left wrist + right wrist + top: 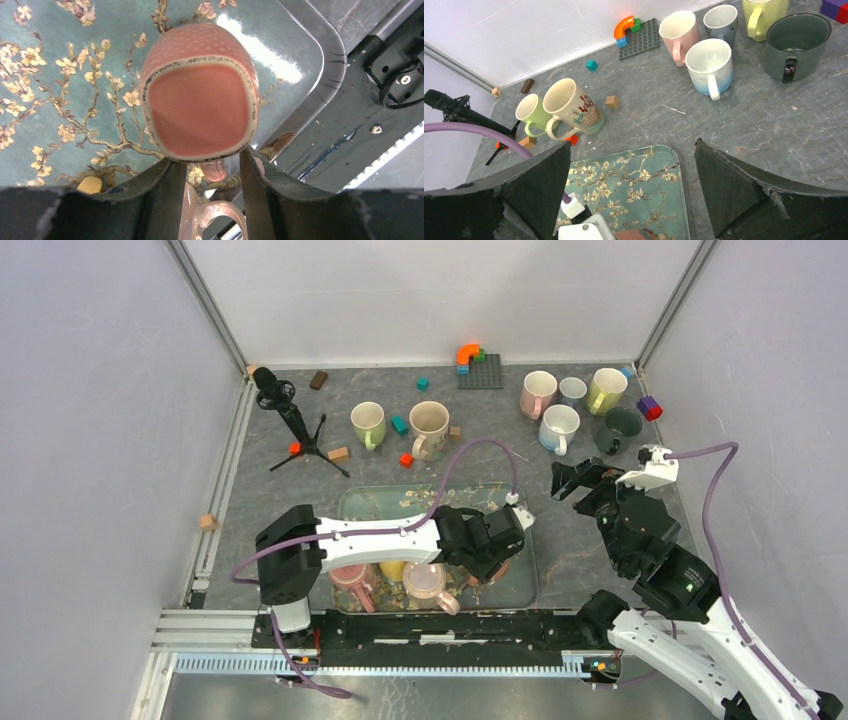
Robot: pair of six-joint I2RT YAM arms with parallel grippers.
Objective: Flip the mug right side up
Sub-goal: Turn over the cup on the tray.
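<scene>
A coral-pink mug (200,105) stands upside down on the blossom-patterned tray (50,100), its squarish base facing the left wrist camera. My left gripper (207,167) reaches under the near edge of that base. Its two fingers (165,200) stand partly closed, a gap still between them, and only a small pink rounded bit shows in that gap. In the top view this gripper (497,558) covers most of the mug (502,572) at the tray's (400,502) right end. My right gripper (632,150) hangs open and holds nothing above the tabletop, right of the tray (634,185).
A pink glass mug (428,582), a yellow one (393,570) and another pink one (352,580) sit along the tray's near edge. Upright mugs stand behind it (430,428) and at the back right (560,425). A microphone tripod (290,415) is back left; small blocks lie scattered.
</scene>
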